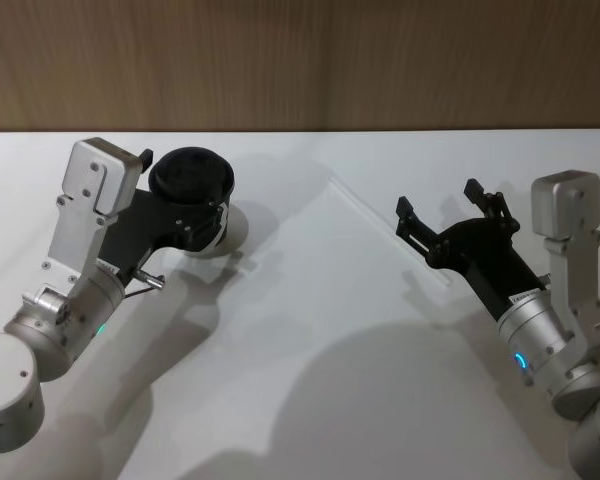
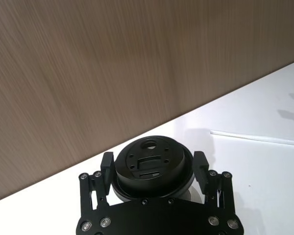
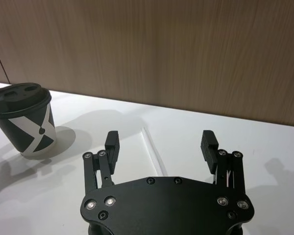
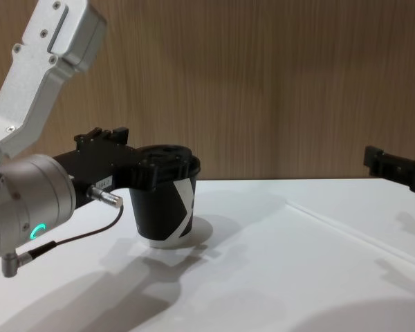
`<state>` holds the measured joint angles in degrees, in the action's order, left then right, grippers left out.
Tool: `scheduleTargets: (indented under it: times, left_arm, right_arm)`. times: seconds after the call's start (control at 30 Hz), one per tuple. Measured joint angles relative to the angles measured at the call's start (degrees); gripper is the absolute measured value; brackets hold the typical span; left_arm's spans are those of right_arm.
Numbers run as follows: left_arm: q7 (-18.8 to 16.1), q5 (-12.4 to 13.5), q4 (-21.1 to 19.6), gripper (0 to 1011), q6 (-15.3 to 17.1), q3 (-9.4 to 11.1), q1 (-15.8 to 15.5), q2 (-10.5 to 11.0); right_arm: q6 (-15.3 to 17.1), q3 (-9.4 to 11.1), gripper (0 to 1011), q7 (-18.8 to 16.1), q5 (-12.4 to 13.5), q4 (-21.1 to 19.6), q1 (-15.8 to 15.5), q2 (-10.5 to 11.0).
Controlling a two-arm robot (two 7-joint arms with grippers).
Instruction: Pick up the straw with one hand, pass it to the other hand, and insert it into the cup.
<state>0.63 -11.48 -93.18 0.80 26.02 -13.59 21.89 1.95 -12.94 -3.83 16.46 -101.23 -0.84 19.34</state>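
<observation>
The black cup (image 1: 192, 178) with a domed lid and a white mark (image 3: 27, 122) stands upright at the back left of the white table. My left gripper (image 2: 154, 164) is open and straddles the cup's lid (image 4: 167, 158), one finger (image 2: 107, 166) on each side; I cannot tell if they touch. The white straw (image 1: 370, 215) lies flat on the table to the right of the cup (image 2: 255, 138). My right gripper (image 1: 438, 197) hovers open and empty over the straw's near part (image 3: 153, 152).
A brown wood-grain wall (image 1: 300, 60) runs along the table's far edge. Bare white tabletop (image 1: 310, 360) spreads between the two arms and toward the front. A thin black cable (image 4: 76, 235) hangs from the left wrist.
</observation>
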Motion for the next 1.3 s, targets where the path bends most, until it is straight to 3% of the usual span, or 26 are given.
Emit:
scheduleTargets:
  times: [0.83, 1.3]
  left_arm:
    - [0.0, 0.0, 0.0, 1003, 0.0, 0.0, 0.0, 0.0]
    - [0.0, 0.0, 0.0, 1003, 0.0, 0.0, 0.0, 0.0]
  right_arm:
    - [0.1, 0.1, 1001, 0.0, 0.0, -0.1, -0.2, 0.1]
    - [0.1, 1.2, 1001, -3.3, 0.1, -0.1, -1.2, 2.7]
